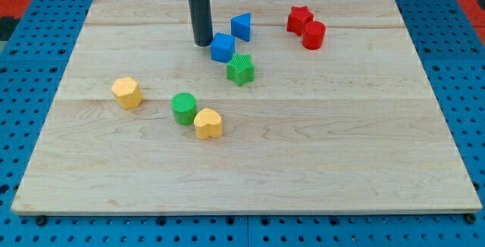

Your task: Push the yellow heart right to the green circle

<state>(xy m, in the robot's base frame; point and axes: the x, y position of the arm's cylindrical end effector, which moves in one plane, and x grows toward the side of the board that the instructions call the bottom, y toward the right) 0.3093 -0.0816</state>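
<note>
The yellow heart (208, 123) lies left of the board's middle, touching the lower right side of the green circle (183, 107). My tip (202, 43) rests on the board near the view's top, just left of the blue cube (222, 48) and well above the heart and circle. No block touches the tip, though the blue cube is very close.
A blue triangle (242, 26) sits right of the tip. A green star (240, 69) lies just below the blue cube. A red star (298, 19) and a red cylinder (313, 35) sit at the top right. A yellow hexagon (126, 93) lies at the left.
</note>
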